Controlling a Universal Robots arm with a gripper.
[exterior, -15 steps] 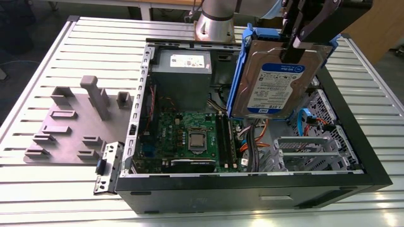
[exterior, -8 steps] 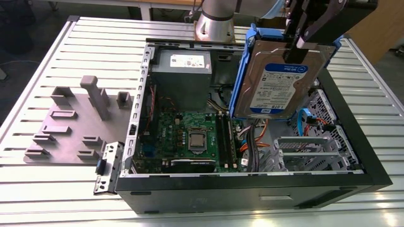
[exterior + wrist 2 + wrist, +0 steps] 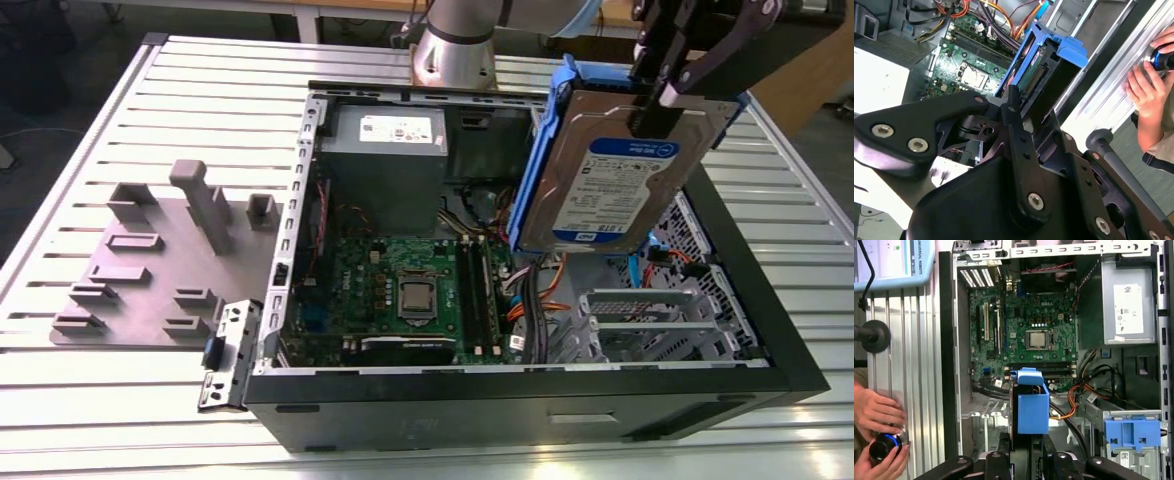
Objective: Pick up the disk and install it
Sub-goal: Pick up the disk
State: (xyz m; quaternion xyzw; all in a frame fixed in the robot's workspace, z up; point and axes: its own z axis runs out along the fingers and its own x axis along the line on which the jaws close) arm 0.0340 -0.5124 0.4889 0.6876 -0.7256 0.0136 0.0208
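Exterior view: gripper point(image 3: 663, 100), fingers pinched onto the upper edge of the disk point(image 3: 607, 175). The disk hangs directly beneath it, long axis near upright with a slight tilt, label face outward, held clear above the open computer case point(image 3: 534, 410) on the exterior view's right, with the metal drive cage point(image 3: 647, 320) nearer and lower. The case lies on a slatted metal table point(image 3: 80, 420); a grey fixture plate point(image 3: 147, 270) lies apart on the exterior view's left. Second wrist view: black fingers point(image 3: 1013, 107) clamp the disk point(image 3: 1049, 70), which points away from the wrist toward the motherboard point(image 3: 969, 65); a person's hands point(image 3: 1144, 87) hold a round black-and-blue object at the table's edge beyond the case wall. First wrist view: the blue end of the disk point(image 3: 1032, 407) juts out over cables point(image 3: 1079, 395); a blue latch sits on the drive bay frame. Room judged ample above the case, tight among cables and cage walls.
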